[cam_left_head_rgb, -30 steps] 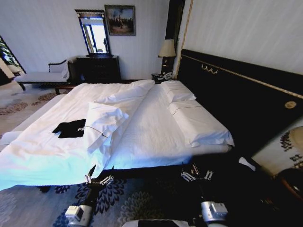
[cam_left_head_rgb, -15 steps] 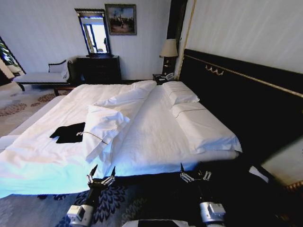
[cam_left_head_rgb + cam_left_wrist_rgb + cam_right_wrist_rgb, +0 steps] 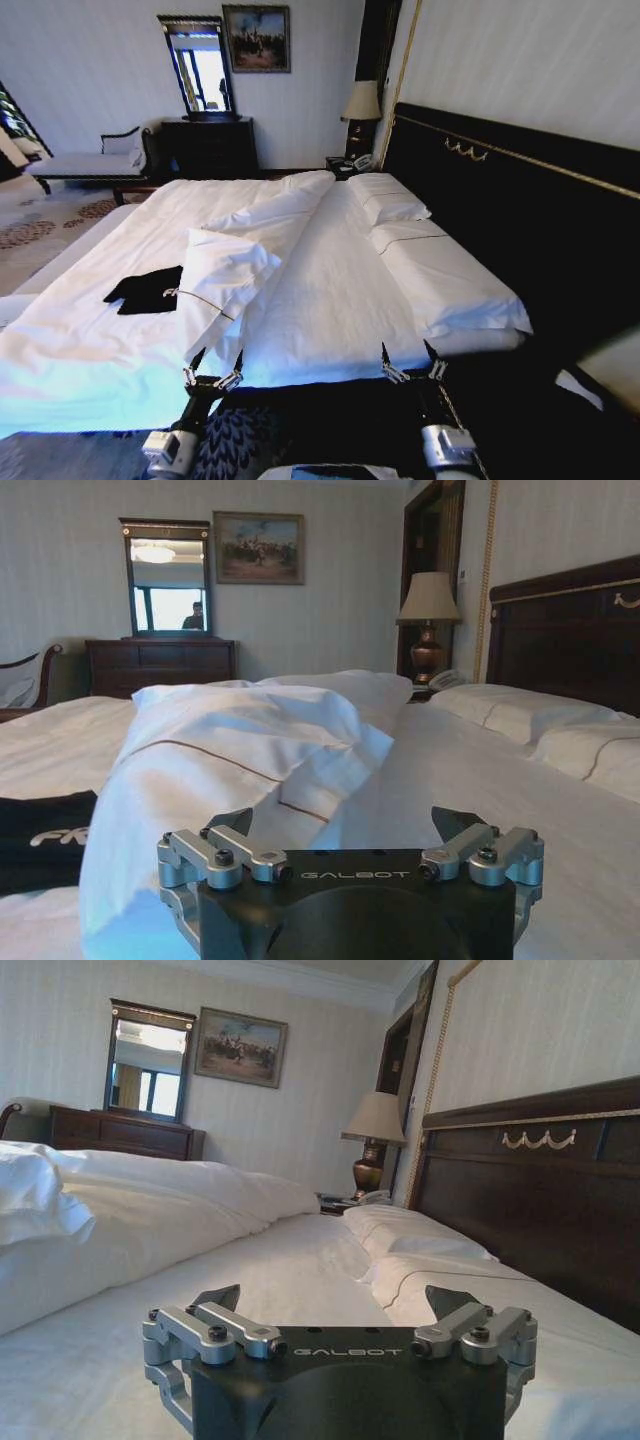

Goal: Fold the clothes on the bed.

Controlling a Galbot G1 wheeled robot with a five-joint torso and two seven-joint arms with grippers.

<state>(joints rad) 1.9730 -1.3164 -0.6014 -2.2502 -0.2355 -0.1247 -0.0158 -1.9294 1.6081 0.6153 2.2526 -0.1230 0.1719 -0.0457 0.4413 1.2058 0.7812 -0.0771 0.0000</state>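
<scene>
The black T-shirt (image 3: 146, 289) lies crumpled on the white bed (image 3: 330, 290), on its left half, partly tucked under a folded-back flap of white duvet (image 3: 225, 275). In the left wrist view a corner of the shirt (image 3: 45, 840) with white lettering peeks out beside that duvet fold (image 3: 240, 750). My left gripper (image 3: 215, 364) hovers open at the bed's near edge, to the right of the shirt and short of it. My right gripper (image 3: 406, 359) is open too, farther right at the same edge. Both hold nothing.
A dark headboard (image 3: 520, 220) runs along the right, with white pillows (image 3: 440, 285) against it. A lamp (image 3: 364, 105) on a nightstand, a dark dresser (image 3: 208, 145) with mirror and a pale chaise (image 3: 85, 162) stand at the far wall. Patterned carpet (image 3: 235, 440) lies below the grippers.
The whole head view has shifted: the camera has come closer to the bed and turned slightly, so both grippers now reach the bed's near edge. The shirt has not moved on the bed.
</scene>
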